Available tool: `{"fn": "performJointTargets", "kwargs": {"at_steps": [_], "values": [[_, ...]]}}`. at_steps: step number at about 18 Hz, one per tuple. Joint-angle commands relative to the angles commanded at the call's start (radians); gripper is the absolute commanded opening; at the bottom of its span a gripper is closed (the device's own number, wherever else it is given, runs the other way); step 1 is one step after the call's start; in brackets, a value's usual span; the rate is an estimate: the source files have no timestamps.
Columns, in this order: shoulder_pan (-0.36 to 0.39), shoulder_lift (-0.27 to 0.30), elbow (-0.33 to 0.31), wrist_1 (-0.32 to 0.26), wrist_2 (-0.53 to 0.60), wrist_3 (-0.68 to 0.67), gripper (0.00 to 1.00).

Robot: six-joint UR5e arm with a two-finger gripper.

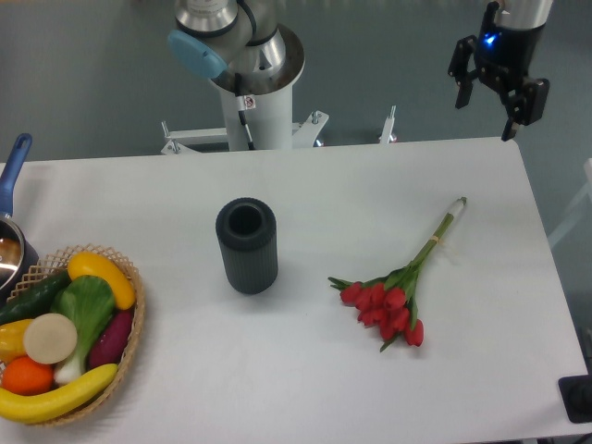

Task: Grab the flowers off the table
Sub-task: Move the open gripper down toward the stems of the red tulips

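Table, white and flat, carries everything here. Left edge: a wicker basket of vegetables. Centre: a dark ribbed cylinder, upright. Right of it lie the flowers, stems angled toward the far corner. Above that corner the gripper hangs spread, empty.

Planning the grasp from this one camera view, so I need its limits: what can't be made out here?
- Pan: cut off by the left edge; contents unclear.
- Basket: cropped at the left edge.
- Vase: inside too dark to see.
- Flowers: binding on the stems too small to tell.
- Tool: arm above cut off by the top edge.
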Motion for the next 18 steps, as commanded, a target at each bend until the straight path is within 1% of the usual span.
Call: {"fn": "performJointTargets", "kwargs": {"at_steps": [3, 5, 8, 11, 14, 16, 18], "values": [[-0.001, -0.009, 0.000, 0.035, -0.002, 0.005, 1.00], [-0.005, -0.015, 0.000, 0.041, 0.008, -0.006, 1.00], [-0.008, -0.031, -0.017, 0.049, 0.040, -0.014, 1.00], [-0.014, -0.044, -0.037, 0.069, 0.034, -0.081, 1.00], [-0.038, -0.054, -0.067, 0.112, 0.034, -0.179, 1.00], [-0.051, -0.060, -0.097, 0.155, 0.032, -0.218, 1.00], [-0.063, -0.072, -0.113, 0.170, 0.031, -0.248, 1.00]]}}
